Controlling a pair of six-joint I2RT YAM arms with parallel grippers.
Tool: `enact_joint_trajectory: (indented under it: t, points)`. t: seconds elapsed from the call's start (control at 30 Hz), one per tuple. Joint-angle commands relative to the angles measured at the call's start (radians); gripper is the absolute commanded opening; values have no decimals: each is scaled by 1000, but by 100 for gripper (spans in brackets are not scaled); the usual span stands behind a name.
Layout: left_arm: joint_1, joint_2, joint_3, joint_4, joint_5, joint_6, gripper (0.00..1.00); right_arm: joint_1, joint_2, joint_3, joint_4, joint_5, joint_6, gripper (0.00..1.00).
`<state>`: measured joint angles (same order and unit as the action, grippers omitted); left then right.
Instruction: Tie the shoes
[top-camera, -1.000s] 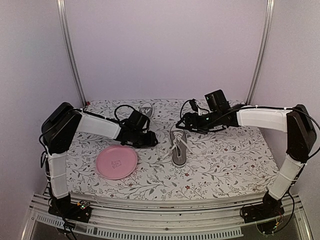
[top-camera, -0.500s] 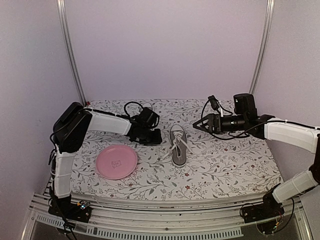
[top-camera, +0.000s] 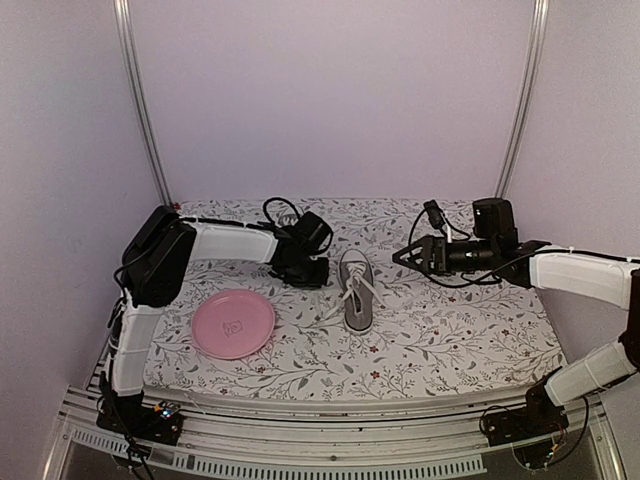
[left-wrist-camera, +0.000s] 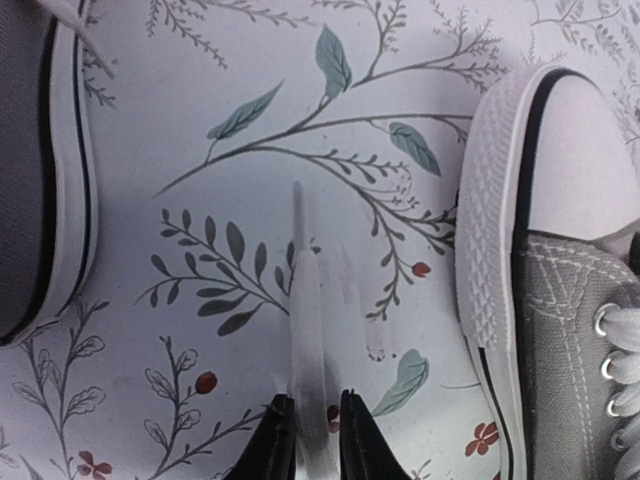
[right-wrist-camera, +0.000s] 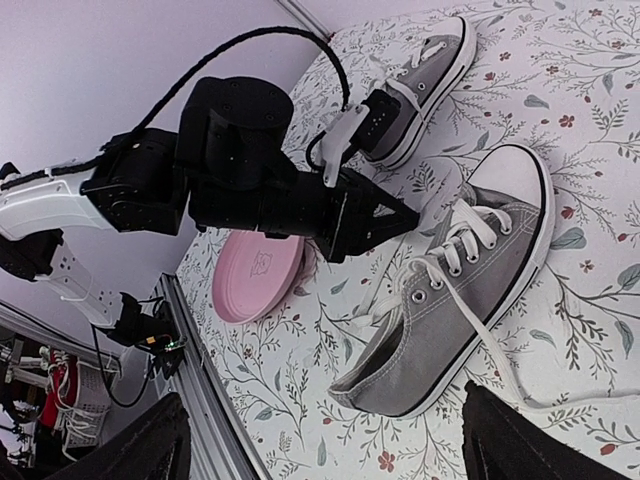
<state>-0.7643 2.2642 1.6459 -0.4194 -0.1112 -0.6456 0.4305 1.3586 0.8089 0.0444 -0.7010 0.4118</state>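
Observation:
One grey sneaker (top-camera: 356, 292) with white laces lies mid-table, toe to the back; it also shows in the right wrist view (right-wrist-camera: 470, 290). The second sneaker (right-wrist-camera: 420, 75) lies behind my left arm, which hides it in the top view. My left gripper (left-wrist-camera: 312, 420) is closing on a white lace end (left-wrist-camera: 303, 320) low over the cloth, between the two shoes, just left of the near shoe (left-wrist-camera: 560, 300). In the top view the left gripper (top-camera: 320, 274) sits beside that shoe's toe. My right gripper (top-camera: 410, 255) is wide open and empty, right of the shoe.
A round pink plate (top-camera: 233, 323) lies front left of the shoe, seen also in the right wrist view (right-wrist-camera: 262, 275). A loose lace (right-wrist-camera: 500, 350) trails from the shoe toward the right. The floral cloth (top-camera: 450, 340) covers the table; walls stand close behind.
My right arm has pulled back to the right, away from above the shoe. My left gripper has moved right and back, closer to the shoe's toe.

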Motion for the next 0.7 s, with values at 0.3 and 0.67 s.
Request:
enact_joint_trajectory:
  t: [0.3, 0.67]
  points:
    - [-71, 109, 32, -309, -81, 2, 0, -6, -103, -61, 80, 104, 10, 94]
    - [-105, -333, -468, 437, -22, -16, 0, 1, -22, -97, 147, 111, 83, 88]
